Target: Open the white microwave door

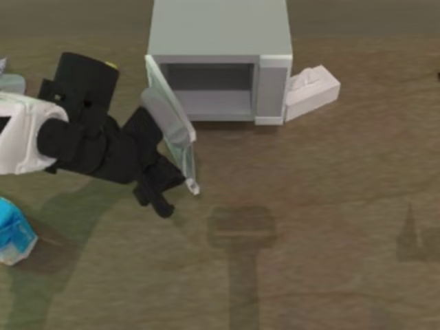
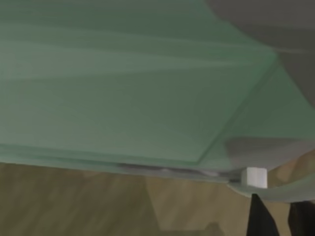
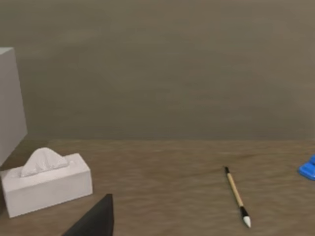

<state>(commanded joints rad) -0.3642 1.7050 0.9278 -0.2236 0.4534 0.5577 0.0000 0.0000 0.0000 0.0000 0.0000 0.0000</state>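
At microwave door, left pincer

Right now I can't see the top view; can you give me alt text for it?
The large boxy white microwave stands at the table's far edge with its glass-windowed white-framed door swung well open to the left, showing the empty cavity. The black left hand is at the door's free edge, near the handle. A small white tissue box sits right of the microwave.
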